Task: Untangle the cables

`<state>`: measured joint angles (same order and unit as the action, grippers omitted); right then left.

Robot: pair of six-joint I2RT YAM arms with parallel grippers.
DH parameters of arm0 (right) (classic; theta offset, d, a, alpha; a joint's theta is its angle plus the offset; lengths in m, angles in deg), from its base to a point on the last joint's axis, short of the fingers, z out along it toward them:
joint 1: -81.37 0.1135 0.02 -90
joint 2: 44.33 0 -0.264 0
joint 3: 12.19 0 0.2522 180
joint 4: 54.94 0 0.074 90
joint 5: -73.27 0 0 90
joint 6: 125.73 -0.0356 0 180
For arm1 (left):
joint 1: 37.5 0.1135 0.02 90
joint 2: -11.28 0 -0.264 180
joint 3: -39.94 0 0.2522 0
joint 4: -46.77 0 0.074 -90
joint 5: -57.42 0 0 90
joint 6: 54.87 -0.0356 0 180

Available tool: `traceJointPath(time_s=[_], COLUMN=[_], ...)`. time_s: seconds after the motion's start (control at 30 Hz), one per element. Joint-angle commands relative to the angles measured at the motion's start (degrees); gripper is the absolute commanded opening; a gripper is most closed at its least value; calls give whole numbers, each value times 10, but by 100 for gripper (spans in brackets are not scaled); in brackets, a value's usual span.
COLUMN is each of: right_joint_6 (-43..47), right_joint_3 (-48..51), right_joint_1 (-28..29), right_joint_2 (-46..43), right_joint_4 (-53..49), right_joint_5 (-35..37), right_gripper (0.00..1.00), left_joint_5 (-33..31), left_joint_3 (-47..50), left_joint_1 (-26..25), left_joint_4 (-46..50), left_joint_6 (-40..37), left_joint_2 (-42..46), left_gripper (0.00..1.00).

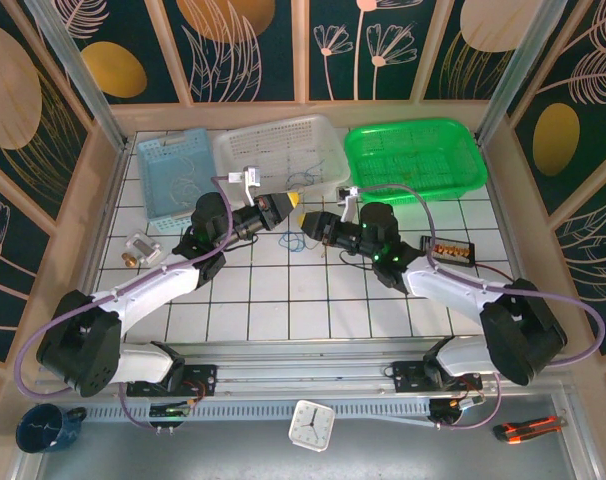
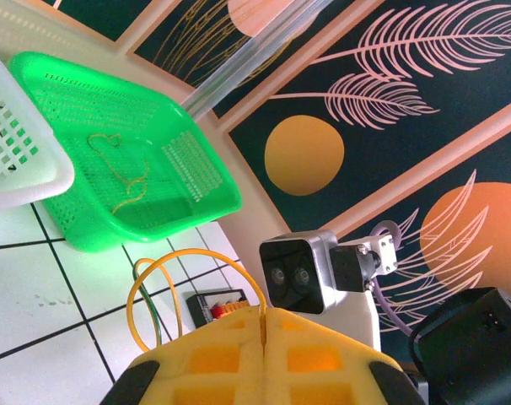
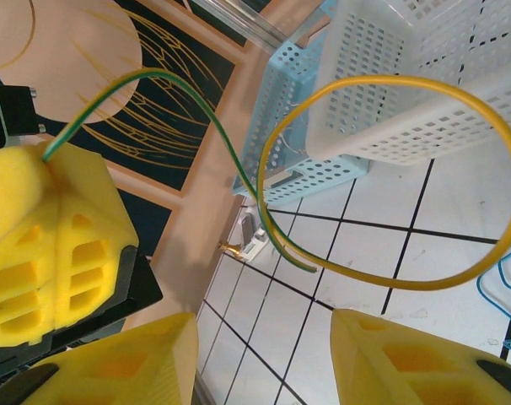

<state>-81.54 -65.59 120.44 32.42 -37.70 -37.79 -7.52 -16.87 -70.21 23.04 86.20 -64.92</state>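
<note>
Yellow fingers (image 3: 407, 354) of the right gripper (image 3: 264, 337) sit at the bottom edge of its wrist view, cut off by the frame. They stand apart, with bare tiles between them and nothing pinched. The left gripper (image 2: 262, 321) is also cut off at the bottom of its own view. Its fingers are pressed together on a yellow cable (image 3: 390, 79), which comes out of the seam and curls into a wide loop in the air between the two grippers. A green strand runs beside the yellow one, and it is hard to tell whether they are one wire or two. A blue cable (image 1: 295, 245) lies on the counter (image 1: 283, 300) just below the gripper tips, very thin and hard to follow. A tan cable (image 2: 125, 181) lies curled inside the green basket (image 2: 230, 198). The white basket (image 1: 233, 150) stands beside the green one, with the light blue basket (image 1: 153, 160) on its other side. The counter is white tile with dark lines, and dark panels painted with leaves and orange discs stand around it.
</note>
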Motion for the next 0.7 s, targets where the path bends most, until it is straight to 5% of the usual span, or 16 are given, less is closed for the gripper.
traceJointPath(time_s=[0.0,0.43,0.67], right_joint_6=[-5,-5,-8], right_joint_3=[-24,-57,-41], right_joint_1=[4,-2,-15], right_joint_2=[10,60,47], right_joint_4=[32,52,56], right_joint_5=[0,9,4], right_gripper=[45,37,0], left_joint_5=[4,8,-5], left_joint_3=[-17,-10,-3], left_joint_1=[-4,-4,-4], left_joint_4=[-25,-39,-42], left_joint_6=[4,14,16], left_joint_2=[12,11,9], left_gripper=[0,0,0])
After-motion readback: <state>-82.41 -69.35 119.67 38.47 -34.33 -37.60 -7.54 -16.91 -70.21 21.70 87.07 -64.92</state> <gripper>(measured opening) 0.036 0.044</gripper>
